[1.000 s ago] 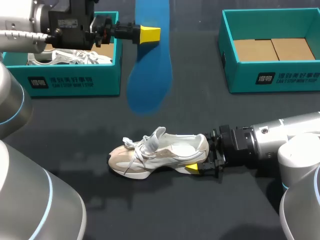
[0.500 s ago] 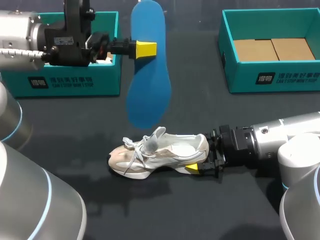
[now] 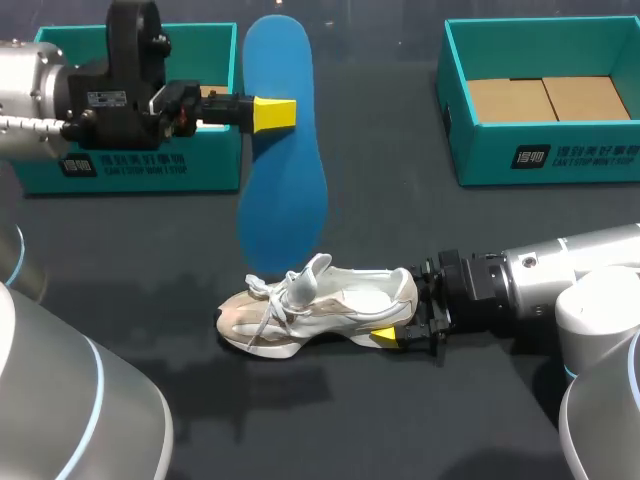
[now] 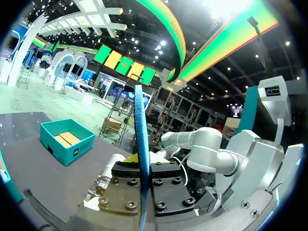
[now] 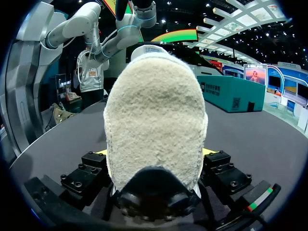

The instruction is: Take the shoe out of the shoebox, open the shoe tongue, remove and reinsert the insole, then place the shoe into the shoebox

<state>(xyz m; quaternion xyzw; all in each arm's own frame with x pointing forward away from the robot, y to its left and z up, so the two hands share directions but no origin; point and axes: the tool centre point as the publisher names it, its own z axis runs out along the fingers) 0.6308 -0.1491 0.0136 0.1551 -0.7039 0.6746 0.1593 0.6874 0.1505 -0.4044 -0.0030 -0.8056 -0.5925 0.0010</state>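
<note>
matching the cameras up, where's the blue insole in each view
Head view: the blue insole hangs from the left gripper, its lower end near the shoe.
Left wrist view: the insole edge-on, clamped in that gripper.
Right wrist view: not in it; the shoe's heel fills it.
Landmark: the teal box with a cardboard floor, in the head and left wrist views.

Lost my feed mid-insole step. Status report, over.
Left gripper shut on blue insole, lifted off the table. Right gripper shut on shoe at its heel, shoe on the table. Insole's lower end near the laces; nothing seen between.
</note>
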